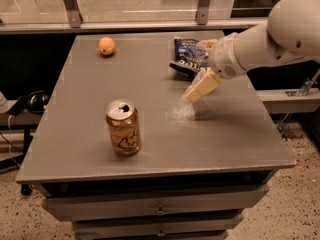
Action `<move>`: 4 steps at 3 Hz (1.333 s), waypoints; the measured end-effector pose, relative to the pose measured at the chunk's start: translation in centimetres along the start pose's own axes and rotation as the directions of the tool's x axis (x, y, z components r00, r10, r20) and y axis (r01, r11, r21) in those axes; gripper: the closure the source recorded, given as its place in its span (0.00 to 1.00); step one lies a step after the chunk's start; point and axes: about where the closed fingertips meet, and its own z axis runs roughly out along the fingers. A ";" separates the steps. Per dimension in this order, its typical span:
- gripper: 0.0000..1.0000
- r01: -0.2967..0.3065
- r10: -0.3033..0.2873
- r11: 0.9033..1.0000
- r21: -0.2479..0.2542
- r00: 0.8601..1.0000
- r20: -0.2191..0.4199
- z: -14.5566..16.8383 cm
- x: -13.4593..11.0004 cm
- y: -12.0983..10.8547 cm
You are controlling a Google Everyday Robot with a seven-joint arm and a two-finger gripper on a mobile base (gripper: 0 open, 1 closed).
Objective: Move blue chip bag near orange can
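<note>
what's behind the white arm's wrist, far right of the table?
The crinkled dark blue foil chip bag, flat on the grey table; the wrist covers its right part. The cream pincer hangs just in front of it, over the tabletop.

End effector [196, 70] just beside blue chip bag [186, 51], well apart from orange can [123, 129]

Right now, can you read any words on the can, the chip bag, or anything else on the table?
No text here is clear enough to quote.
orange can: dark cursive script on its side, too blurred to read.
blue chip bag: white lettering, too blurred to read.
small orange fruit: no writing.
tool: no label shows; it hangs over the table just in front of the bag.
</note>
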 end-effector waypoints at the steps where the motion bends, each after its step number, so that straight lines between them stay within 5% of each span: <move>1: 0.00 0.003 -0.010 0.997 0.080 0.996 0.090 3.8 -0.5 -3.7; 2: 0.18 -0.002 -0.015 0.989 0.150 0.994 0.109 5.8 -0.2 -6.8; 4: 0.65 -0.009 -0.010 0.974 0.228 0.997 0.082 6.3 0.9 -8.9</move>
